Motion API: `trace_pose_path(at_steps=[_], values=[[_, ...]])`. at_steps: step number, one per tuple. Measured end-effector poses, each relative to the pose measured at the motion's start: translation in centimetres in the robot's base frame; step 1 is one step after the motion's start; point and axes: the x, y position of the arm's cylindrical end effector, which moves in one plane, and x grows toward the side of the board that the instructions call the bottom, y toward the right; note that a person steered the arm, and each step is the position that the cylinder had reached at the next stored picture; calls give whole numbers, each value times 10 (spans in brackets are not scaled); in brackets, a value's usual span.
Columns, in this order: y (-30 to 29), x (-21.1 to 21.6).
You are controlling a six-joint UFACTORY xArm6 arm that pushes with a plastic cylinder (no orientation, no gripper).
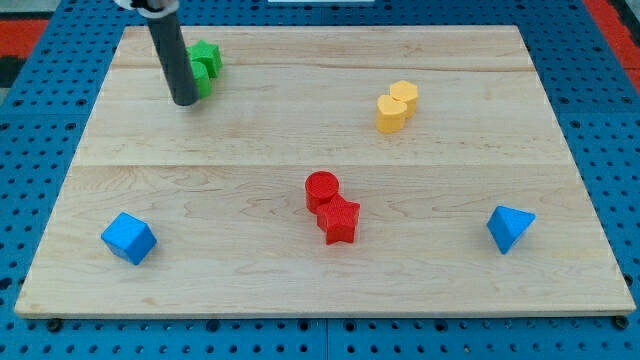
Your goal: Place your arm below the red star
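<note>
The red star (339, 220) lies near the board's middle, toward the view's bottom, touching a red cylinder (322, 189) just above and to its left. My tip (185, 102) is at the view's upper left, far from the red star, right beside the green blocks (204, 65). The dark rod rises from the tip to the view's top edge.
Two yellow blocks (397, 106) sit together at the upper right. A blue cube (129, 238) lies at the lower left and a blue triangular block (509, 228) at the lower right. The wooden board (320, 290) rests on a blue pegboard surface.
</note>
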Motion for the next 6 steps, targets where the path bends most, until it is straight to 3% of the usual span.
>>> trace_pose_path(at_steps=[1, 3, 5, 6], values=[[4, -14], [10, 86], [95, 180], [110, 230]])
